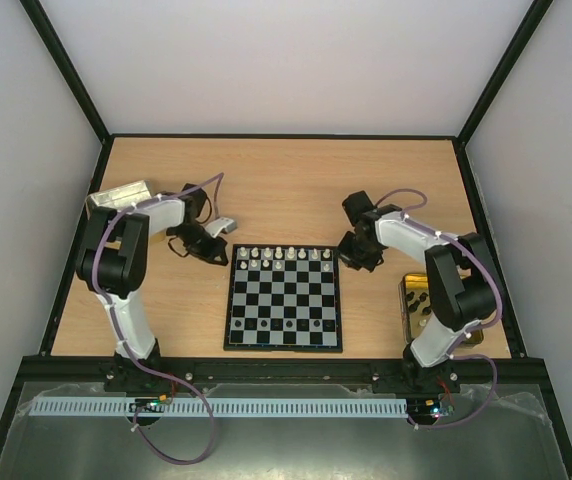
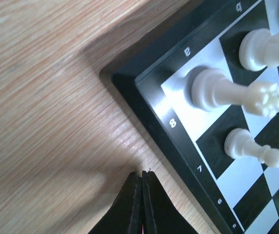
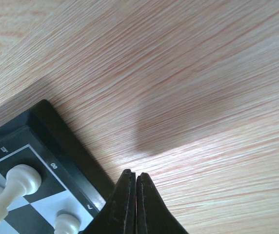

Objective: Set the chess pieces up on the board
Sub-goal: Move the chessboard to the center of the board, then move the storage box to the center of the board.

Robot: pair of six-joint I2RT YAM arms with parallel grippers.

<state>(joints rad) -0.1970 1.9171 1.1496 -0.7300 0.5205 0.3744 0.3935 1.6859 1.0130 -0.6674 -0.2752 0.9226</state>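
The board (image 1: 285,297) lies flat in the middle of the table. White chess pieces (image 1: 284,255) stand along its far rows, and a few black pieces (image 1: 264,324) stand near its front. My left gripper (image 1: 216,255) is shut and empty just off the board's far left corner; its wrist view shows its tips (image 2: 142,174) over bare wood beside the board's border (image 2: 149,109), with a white rook (image 2: 227,92). My right gripper (image 1: 350,257) is shut and empty off the far right corner (image 3: 56,131); its tips (image 3: 131,174) are over wood.
A gold tin (image 1: 418,305) holding black pieces sits at the right, partly under my right arm. A silver tin lid (image 1: 118,195) lies at the far left. Walls enclose the table.
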